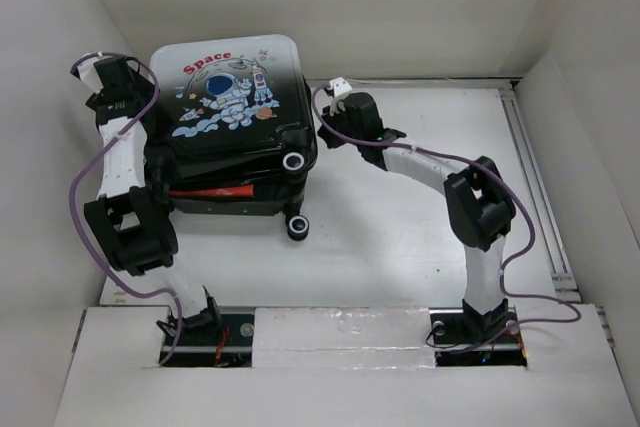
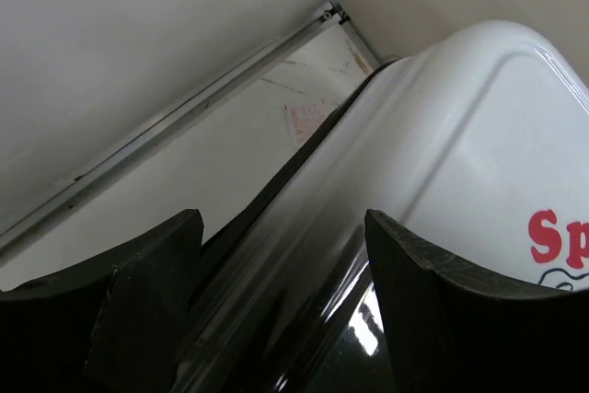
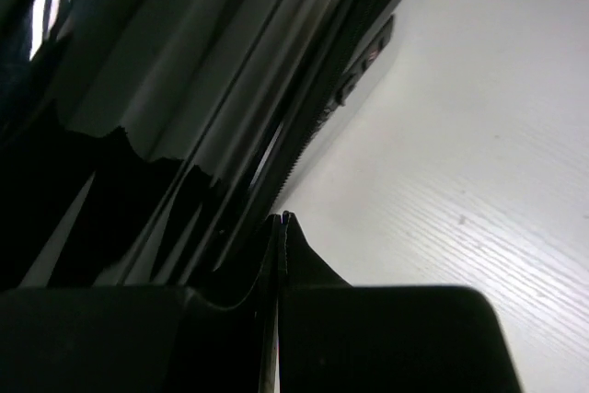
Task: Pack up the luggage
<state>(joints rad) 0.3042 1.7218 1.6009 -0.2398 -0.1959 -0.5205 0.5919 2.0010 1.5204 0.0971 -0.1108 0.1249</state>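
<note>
In the top view, the suitcase (image 1: 235,97) lies flat on the far left part of the counter (image 1: 400,237), close to the back wall, with the printed lid facing up. The lid does not sit fully on the lower shell, and something red (image 1: 215,190) shows in the gap on the near side. Two wheels (image 1: 293,161) point toward the middle of the counter. The left arm (image 1: 122,162) stands along the left side of the suitcase, and the right arm (image 1: 430,167) reaches to its right edge; in this view I cannot tell how the jaws stand. In the left wrist view, the left jaws are wide apart, with one dark finger (image 2: 138,319) on each side of the lid's white rounded edge (image 2: 479,135). Whether the fingers touch the shell I cannot tell. Behind it a metal rail (image 2: 184,108) runs along the foot of the wall. In the right wrist view, the right jaws are pressed together, the fingertips (image 3: 294,255) meeting in a thin line just beside the dark seam of the suitcase (image 3: 184,71), above the white counter (image 3: 460,181).
</note>
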